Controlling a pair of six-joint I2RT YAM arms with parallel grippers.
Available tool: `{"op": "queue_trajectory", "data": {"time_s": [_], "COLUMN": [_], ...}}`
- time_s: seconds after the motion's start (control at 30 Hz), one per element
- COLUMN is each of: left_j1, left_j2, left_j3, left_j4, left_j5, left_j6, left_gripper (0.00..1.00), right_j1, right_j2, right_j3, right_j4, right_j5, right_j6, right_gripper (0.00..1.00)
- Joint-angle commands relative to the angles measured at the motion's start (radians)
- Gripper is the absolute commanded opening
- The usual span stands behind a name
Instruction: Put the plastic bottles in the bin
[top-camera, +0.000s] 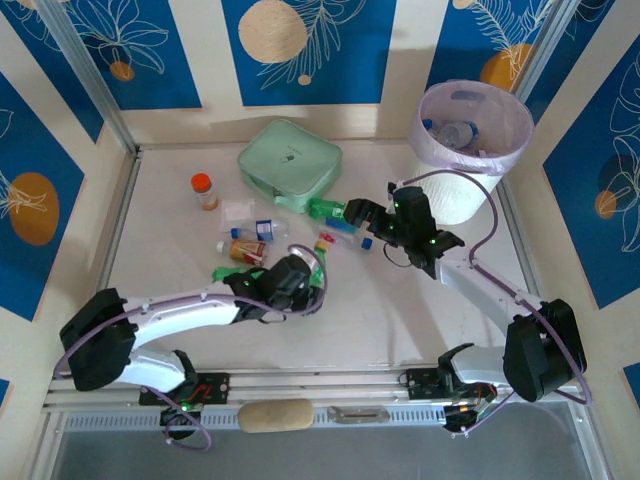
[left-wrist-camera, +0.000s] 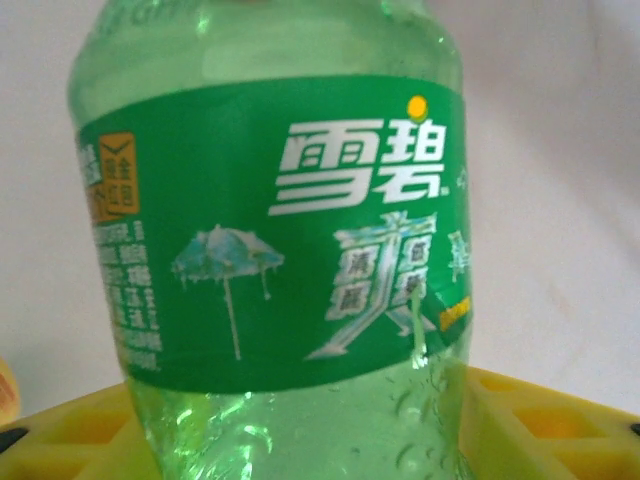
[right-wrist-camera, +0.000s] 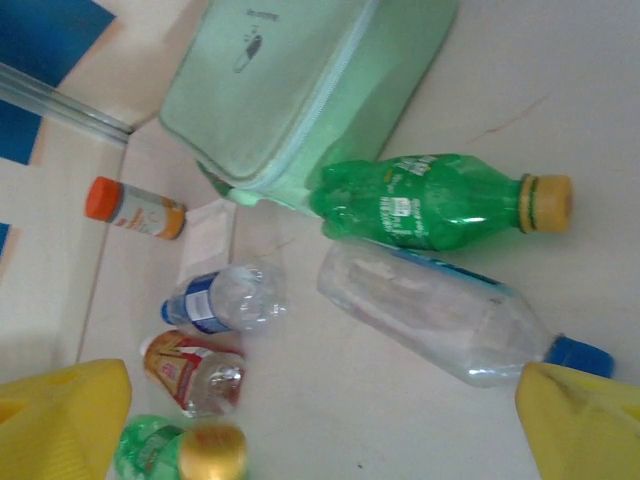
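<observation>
Currently the left gripper (left-wrist-camera: 310, 435) is clamping a green bottle (left-wrist-camera: 270, 230). Its yellow fingers (left-wrist-camera: 70, 440) are pressing in on the body from both sides at the bottom of the wrist frame, just under the label. Taking the bottle across its round middle probably keeps the slick plastic from twisting out on the lift; I cannot tell whether it is off the table (top-camera: 400, 320) yet. In the overhead view this arm is working left of centre, well apart from the bin (top-camera: 515, 140) at the upper right, where a few bottles are showing inside the liner. The right gripper (right-wrist-camera: 320, 400) is hanging with its jaws spread wide and nothing between them. It is looking down on a clear bottle (right-wrist-camera: 430, 320) lying on its side at the lower right of the wrist frame, blue cap just beside one fingertip. That wide spread looks meant for taking the green bottle from the left gripper. Above the clear bottle a gold-capped bottle (right-wrist-camera: 430, 200) is lying with its base against the pouch (right-wrist-camera: 300, 90).
</observation>
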Motion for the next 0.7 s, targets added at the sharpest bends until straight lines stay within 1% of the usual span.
{"op": "queue_trajectory", "data": {"time_s": [0.0, 0.1, 0.17, 0.23, 0.33, 0.5, 0.67], "left_j1": [0.082, 0.139, 0.164, 0.189, 0.215, 0.225, 0.225], "left_j2": [-0.025, 0.014, 0.047, 0.076, 0.110, 0.139, 0.127], "left_j3": [-0.064, -0.055, -0.027, -0.004, 0.010, -0.005, -0.048], "left_j4": [0.254, 0.395, 0.444, 0.494, 0.562, 0.664, 0.728], "left_j5": [0.030, 0.068, 0.101, 0.151, 0.238, 0.367, 0.415], "left_j6": [-0.068, -0.059, -0.038, -0.029, -0.026, -0.035, -0.051], "left_gripper": [0.57, 0.57, 0.58, 0.58, 0.58, 0.59, 0.59], "right_j1": [-0.004, -0.002, 0.006, 0.018, 0.039, 0.069, 0.081], "right_j2": [0.017, 0.058, 0.085, 0.109, 0.134, 0.174, 0.223], "right_j3": [0.027, 0.042, 0.055, 0.067, 0.078, 0.103, 0.129], "right_j4": [0.104, 0.156, 0.184, 0.213, 0.248, 0.256, 0.262], "right_j5": [-0.105, -0.180, -0.221, -0.255, -0.293, -0.319, -0.352], "right_j6": [0.015, 0.024, 0.028, 0.029, 0.020, -0.001, -0.001], "right_gripper": [0.99, 0.99, 0.99, 1.00, 0.98, 0.94, 0.85]}}
